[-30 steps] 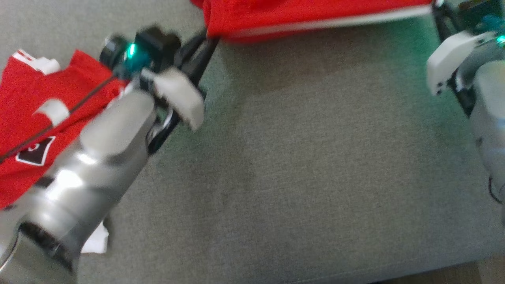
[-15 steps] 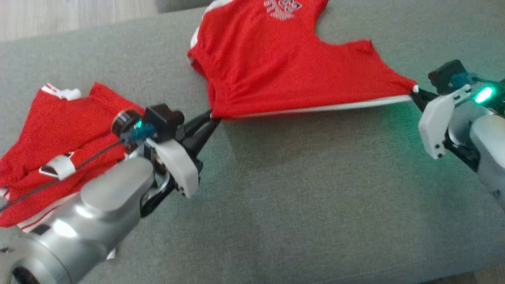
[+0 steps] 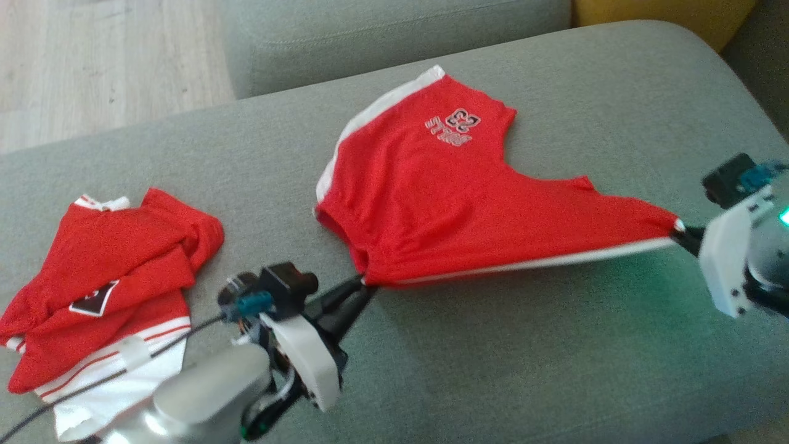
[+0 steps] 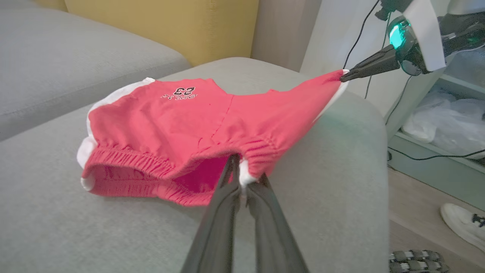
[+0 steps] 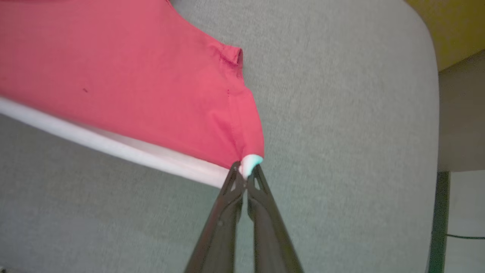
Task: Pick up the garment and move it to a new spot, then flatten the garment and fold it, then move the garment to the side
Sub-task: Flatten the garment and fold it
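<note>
Could slip from either pinch if pulled tauter; could wrinkle if lowered unevenly; red shorts [image 3: 444,197] at frame centre, stretched over grey woven sofa cushion [image 3: 524,370]; thin smooth knit, white side stripes, gathered elastic waistband; left gripper [image 3: 363,285] lower centre, right gripper [image 3: 681,233] right edge, both clenched on opposite corners.

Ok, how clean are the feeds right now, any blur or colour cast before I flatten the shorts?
Head view: shorts sharp, a green glow on the sofa beside the right end effector, left forearm soft. Left wrist view: shorts crisp, the left end effector blurred close to the lens. Right wrist view: slightly soft overall, cyan tint where the shorts are pinched.
</note>
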Tool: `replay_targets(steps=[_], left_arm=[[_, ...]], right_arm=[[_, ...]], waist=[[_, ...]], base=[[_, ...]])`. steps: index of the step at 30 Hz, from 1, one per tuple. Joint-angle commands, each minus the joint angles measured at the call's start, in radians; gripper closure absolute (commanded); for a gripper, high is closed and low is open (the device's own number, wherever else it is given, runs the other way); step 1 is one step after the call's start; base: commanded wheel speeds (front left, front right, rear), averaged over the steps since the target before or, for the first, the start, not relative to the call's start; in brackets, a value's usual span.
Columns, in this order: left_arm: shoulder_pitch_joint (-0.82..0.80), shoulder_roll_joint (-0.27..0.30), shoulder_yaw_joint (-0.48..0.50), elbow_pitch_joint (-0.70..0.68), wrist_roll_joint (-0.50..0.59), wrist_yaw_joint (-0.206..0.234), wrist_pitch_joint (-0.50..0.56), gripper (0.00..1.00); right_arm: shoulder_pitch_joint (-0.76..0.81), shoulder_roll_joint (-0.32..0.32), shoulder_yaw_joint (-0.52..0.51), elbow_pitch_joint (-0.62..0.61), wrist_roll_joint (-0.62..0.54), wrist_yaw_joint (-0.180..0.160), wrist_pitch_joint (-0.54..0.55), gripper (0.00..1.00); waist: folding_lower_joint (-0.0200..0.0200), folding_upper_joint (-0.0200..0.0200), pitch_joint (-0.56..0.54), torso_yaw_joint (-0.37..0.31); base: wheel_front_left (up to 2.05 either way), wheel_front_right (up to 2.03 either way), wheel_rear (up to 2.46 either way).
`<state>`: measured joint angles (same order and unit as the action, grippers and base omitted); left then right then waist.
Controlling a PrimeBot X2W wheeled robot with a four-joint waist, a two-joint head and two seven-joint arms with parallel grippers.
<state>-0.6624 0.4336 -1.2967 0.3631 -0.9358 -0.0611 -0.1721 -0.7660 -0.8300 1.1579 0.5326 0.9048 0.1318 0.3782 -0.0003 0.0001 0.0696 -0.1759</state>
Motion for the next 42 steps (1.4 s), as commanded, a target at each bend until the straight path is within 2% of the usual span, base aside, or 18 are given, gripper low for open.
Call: replay_targets(steps=[1, 6, 14, 18, 25, 34, 42], left_arm=[[-0.021, 0.048, 0.035, -0.029, -0.01, 0.015, 0.002, 1.0], [-0.006, 0.064, 0.035, -0.127, -0.007, 0.061, 0.029, 1.0], [-0.045, 0.075, 0.058, -0.178, -0.004, 0.101, 0.052, 1.0], [-0.078, 0.069, 0.076, -0.183, -0.003, 0.113, 0.057, 1.0], [-0.151, 0.029, 0.088, -0.166, 0.014, 0.1, 0.061, 1.0], [-0.252, -0.033, 0.119, -0.114, 0.032, 0.104, 0.055, 1.0], [-0.308, -0.078, 0.142, -0.058, 0.039, 0.111, 0.036, 1.0]], right_arm=[[0.019, -0.072, -0.015, -0.007, 0.013, -0.001, 0.011, 1.0], [0.035, -0.118, -0.06, -0.057, 0.025, -0.001, -0.005, 1.0], [0.0, -0.078, -0.165, -0.041, -0.061, -0.001, -0.096, 1.0], [-0.042, -0.038, -0.232, -0.019, -0.114, -0.001, -0.141, 1.0], [-0.156, 0.053, -0.308, 0.044, -0.205, -0.001, -0.195, 1.0], [-0.334, 0.174, -0.303, 0.175, -0.29, -0.001, -0.213, 1.0], [-0.436, 0.247, -0.278, 0.321, -0.325, -0.001, -0.248, 1.0]], waist=[[0.0003, -0.0001, -0.003, -0.004], [0.0003, -0.0001, 0.017, 0.001], [0.0003, -0.0001, 0.08, 0.031], [0.0003, -0.0001, 0.125, 0.066], [0.0003, -0.0001, 0.208, 0.136], [0.0003, -0.0001, 0.321, 0.204], [0.0003, -0.0001, 0.39, 0.254]], base=[[0.0, 0.0, 0.0], [0.0, 0.0, 0.0], [0.0, 0.0, 0.0], [0.0, 0.0, 0.0], [0.0, 0.0, 0.0], [0.0, 0.0, 0.0], [0.0, 0.0, 0.0]])
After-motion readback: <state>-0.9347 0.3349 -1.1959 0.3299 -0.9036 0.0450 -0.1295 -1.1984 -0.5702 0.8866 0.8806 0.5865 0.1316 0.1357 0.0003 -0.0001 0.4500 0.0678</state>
